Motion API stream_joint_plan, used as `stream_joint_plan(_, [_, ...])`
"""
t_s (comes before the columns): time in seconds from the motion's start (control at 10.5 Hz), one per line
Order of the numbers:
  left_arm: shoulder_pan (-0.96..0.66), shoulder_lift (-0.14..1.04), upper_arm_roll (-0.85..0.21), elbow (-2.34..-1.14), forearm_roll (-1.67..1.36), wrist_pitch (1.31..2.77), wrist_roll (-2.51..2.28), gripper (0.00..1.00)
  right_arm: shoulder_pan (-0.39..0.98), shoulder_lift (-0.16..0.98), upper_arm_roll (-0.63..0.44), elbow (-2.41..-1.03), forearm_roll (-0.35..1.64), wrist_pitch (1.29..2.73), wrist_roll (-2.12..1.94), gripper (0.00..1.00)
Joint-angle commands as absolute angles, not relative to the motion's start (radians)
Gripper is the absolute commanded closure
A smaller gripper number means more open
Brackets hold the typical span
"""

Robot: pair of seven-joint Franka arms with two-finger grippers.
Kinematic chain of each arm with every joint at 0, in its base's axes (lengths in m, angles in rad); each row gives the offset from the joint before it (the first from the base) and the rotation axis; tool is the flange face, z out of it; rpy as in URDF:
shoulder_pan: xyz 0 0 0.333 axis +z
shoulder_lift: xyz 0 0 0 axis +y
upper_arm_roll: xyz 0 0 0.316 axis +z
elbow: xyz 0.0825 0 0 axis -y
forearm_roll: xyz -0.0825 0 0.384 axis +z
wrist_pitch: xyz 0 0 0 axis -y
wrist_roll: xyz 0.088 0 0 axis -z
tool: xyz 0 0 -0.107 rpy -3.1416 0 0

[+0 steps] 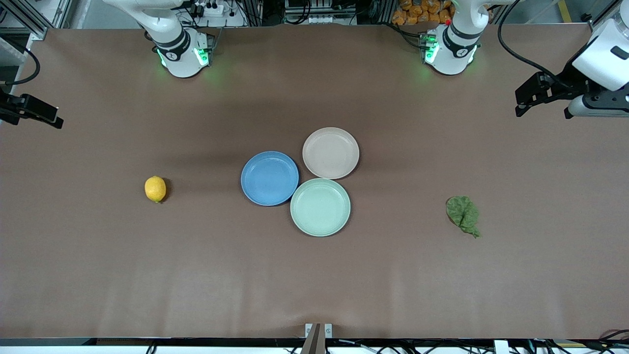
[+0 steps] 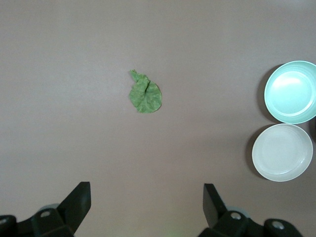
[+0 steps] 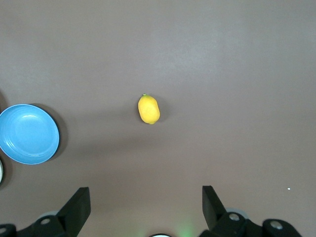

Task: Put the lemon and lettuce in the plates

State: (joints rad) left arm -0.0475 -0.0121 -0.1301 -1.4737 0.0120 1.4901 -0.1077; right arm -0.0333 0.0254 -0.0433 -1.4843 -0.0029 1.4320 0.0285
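Observation:
The yellow lemon (image 1: 155, 189) lies on the brown table toward the right arm's end, apart from the plates. The dark green lettuce (image 1: 463, 214) leaf lies toward the left arm's end. A blue plate (image 1: 270, 178) and a beige-pink plate (image 1: 330, 153) sit empty mid-table, not quite touching. My left gripper (image 2: 146, 197) hangs open and empty high over the left arm's end, with the lettuce (image 2: 145, 94) well clear of it. My right gripper (image 3: 146, 197) hangs open and empty high over the right arm's end, well off the lemon (image 3: 148, 109).
A pale mint-green plate (image 1: 320, 207), empty, touches both other plates on the side nearer the front camera. The arm bases stand along the table edge farthest from the front camera. Bare brown table surrounds the lemon and the lettuce.

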Motion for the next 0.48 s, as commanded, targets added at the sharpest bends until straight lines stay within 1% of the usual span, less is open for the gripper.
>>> stream_joint_plan(0.0, [-0.049, -0.002, -0.133, -1.448, 0.031, 1.471, -0.106, 0.0, -0.044, 0.038, -0.037, -1.456, 0.011, 1.414, 0.044, 0.0])
stream_joint_plan(0.38, [-0.052, 0.0, -0.133, -1.447, 0.028, 1.471, -0.118, 0.0, -0.044, 0.038, -0.037, -1.456, 0.012, 1.414, 0.044, 0.0])
